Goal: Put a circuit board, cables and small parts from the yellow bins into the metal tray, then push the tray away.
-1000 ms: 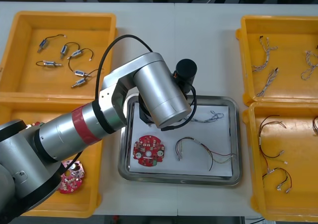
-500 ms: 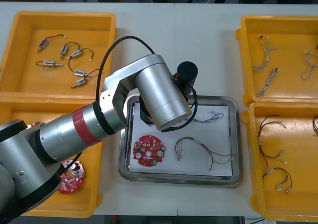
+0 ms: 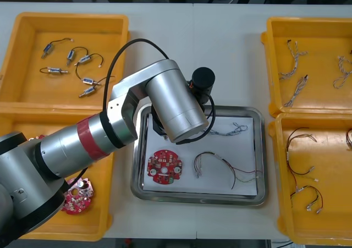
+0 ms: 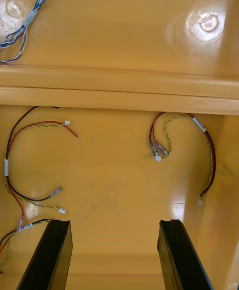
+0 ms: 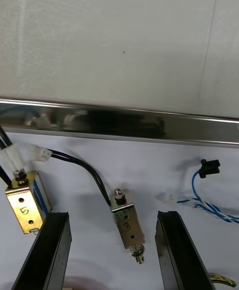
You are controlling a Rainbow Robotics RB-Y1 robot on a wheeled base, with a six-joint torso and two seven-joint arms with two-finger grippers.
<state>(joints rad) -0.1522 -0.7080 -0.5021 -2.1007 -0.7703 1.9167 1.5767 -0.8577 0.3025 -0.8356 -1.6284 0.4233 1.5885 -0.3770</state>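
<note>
The metal tray (image 3: 263, 149) sits mid-table (image 3: 220, 55) between the yellow bins (image 3: 22, 77), and I can see it is already loaded. A round red circuit board (image 3: 164, 166) lies in its near-left part, with a red and yellow cable (image 3: 220, 166) curled just beside it. A blue and white cable (image 3: 234, 129) lies toward the far-right corner.

My left arm (image 3: 170, 102) reaches across the tray's far-left corner and covers that part from above. Through the left wrist camera I see the left gripper (image 5: 112, 255) low over the tray's white floor, its fingers (image 5: 50, 250) spread wide and gripping nothing. A small metal part marked 3 (image 5: 128, 220) lies flat between them, clear of both. A small metal part marked 5 (image 5: 25, 208) lies just outside one finger, and a black cable (image 5: 82, 165) arcs from the part marked 3 toward a white plug beside it. The tray's shiny rim crosses just beyond them, with bare table past it.

The right gripper (image 4: 114, 257) hovers over the near right bin (image 3: 335, 204), fingers apart with nothing between them — loose red and yellow cables (image 4: 184, 141) lie on the bin floor ahead. Past the dividing wall, the far right bin (image 3: 322, 94) holds blue and white cables (image 4: 25, 16).

On the left, the far bin holds spare small metal parts (image 3: 88, 83) on black leads, and the near left bin (image 3: 99, 204) holds another circuit board (image 3: 77, 196).
</note>
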